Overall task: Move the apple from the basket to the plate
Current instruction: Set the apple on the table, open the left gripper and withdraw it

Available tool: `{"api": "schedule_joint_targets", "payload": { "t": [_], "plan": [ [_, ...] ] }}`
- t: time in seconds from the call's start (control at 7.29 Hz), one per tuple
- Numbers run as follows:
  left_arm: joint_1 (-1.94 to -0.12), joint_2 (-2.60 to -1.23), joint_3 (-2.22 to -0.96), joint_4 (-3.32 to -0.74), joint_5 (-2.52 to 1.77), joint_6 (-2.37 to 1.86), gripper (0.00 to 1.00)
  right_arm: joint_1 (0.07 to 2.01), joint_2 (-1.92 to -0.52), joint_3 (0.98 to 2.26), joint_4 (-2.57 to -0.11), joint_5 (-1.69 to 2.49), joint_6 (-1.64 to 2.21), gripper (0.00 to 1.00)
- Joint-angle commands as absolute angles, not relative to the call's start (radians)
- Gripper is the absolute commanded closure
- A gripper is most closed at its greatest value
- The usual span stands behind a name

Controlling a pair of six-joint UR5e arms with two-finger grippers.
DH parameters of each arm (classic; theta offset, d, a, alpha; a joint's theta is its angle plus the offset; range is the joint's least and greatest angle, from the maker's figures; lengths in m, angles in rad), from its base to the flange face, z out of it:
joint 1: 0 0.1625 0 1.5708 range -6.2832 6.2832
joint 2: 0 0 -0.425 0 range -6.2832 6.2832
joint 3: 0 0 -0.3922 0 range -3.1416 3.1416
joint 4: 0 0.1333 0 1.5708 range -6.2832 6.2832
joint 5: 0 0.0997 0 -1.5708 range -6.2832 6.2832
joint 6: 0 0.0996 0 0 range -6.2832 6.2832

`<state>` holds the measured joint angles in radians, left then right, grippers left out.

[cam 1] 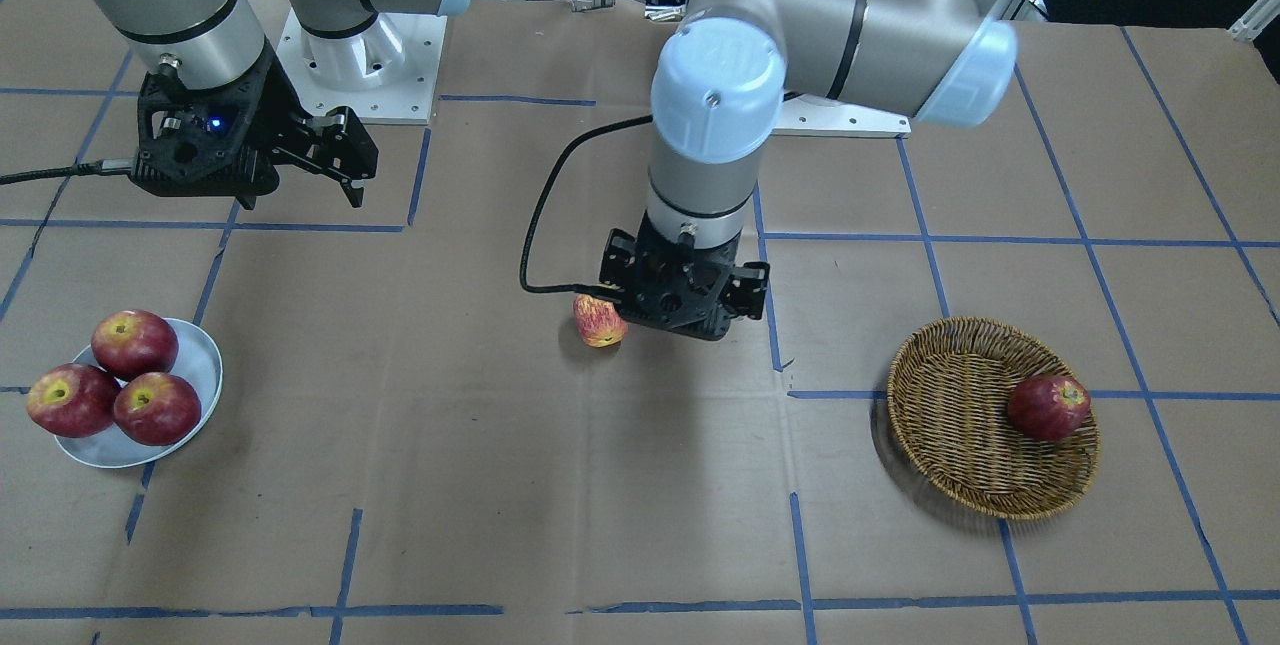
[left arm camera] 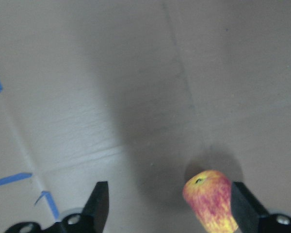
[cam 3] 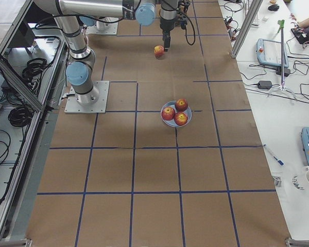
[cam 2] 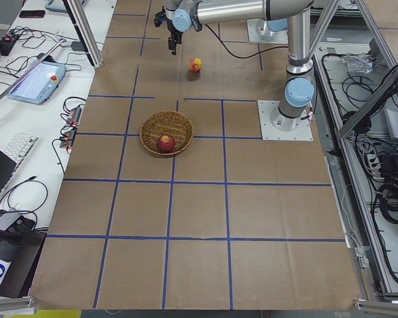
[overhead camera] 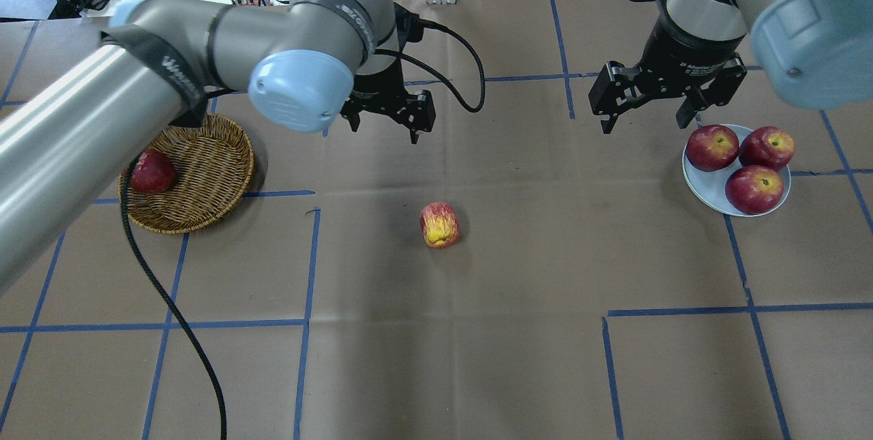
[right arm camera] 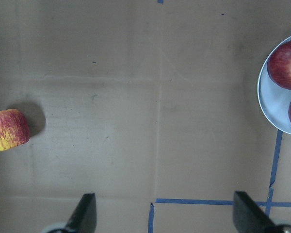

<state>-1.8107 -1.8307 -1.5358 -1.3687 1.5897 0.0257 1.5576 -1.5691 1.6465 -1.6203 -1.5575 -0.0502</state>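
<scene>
The apple (overhead camera: 440, 224), red with yellow patches, lies on its side on the bare table between the basket and the plate. It also shows in the front view (cam 1: 599, 321) and both wrist views (left arm camera: 211, 200) (right arm camera: 8, 129). My left gripper (overhead camera: 384, 129) is open and empty, hovering above the table just beside the apple. In its wrist view the apple lies below, near one finger (left arm camera: 247, 208). The wicker basket (overhead camera: 211, 153) holds one dark red apple (overhead camera: 151, 172). My right gripper (overhead camera: 643, 123) is open and empty beside the white-grey plate (overhead camera: 709, 184).
Three dark red apples (overhead camera: 711, 147) (overhead camera: 766, 147) (overhead camera: 753, 189) fill most of the plate. The left arm's black cable (overhead camera: 164, 303) loops through the air beside the gripper. Blue tape lines cross the brown cardboard surface.
</scene>
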Motion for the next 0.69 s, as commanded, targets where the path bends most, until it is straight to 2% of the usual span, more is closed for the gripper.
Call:
{"api": "schedule_joint_targets", "payload": {
  "t": [0.0, 0.27, 0.55],
  "plan": [
    [-1.691, -1.636, -1.546, -1.55, 1.588, 0.142, 0.01, 1.575, -1.583, 1.644, -1.62, -1.559, -0.02, 0.0],
    [-1.623, -1.502, -1.546, -1.671, 1.589, 0.188, 0.01, 1.652, -1.571, 1.644, -1.629, -1.568, 0.059, 0.0],
    [-1.58, -1.46, -1.545, -1.724, 1.595, 0.244, 0.01, 1.708, -1.559, 1.646, -1.652, -1.56, 0.154, 0.0]
  ]
}}
